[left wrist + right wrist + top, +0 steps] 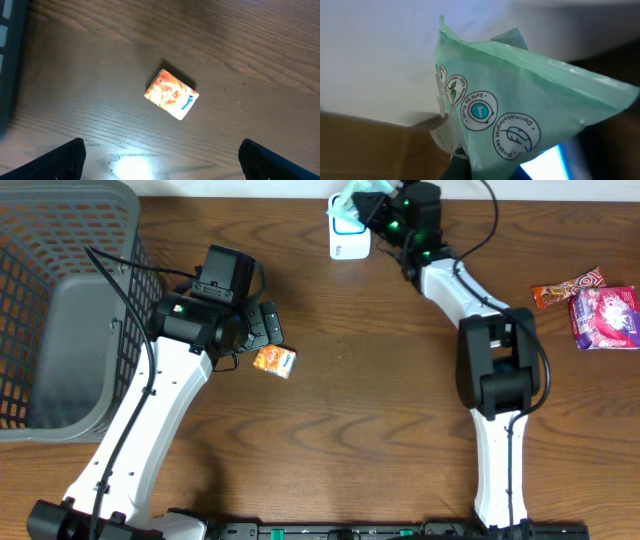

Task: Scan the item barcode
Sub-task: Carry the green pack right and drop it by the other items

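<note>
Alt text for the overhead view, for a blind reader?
The shut right gripper holds a pale green plastic pouch at a small white scanner at the far edge of the brown wooden table. The open left gripper hovers by a small orange packet, near a grey mesh basket.

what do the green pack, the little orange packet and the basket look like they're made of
green pack: thin, soft plastic film with a slight sheen; it creases and folds to a point. orange packet: probably printed card or coated paper, going by its flat faces and sharp corners. basket: rigid dark mesh, either plastic or coated wire; the pictures don't show which.
</note>
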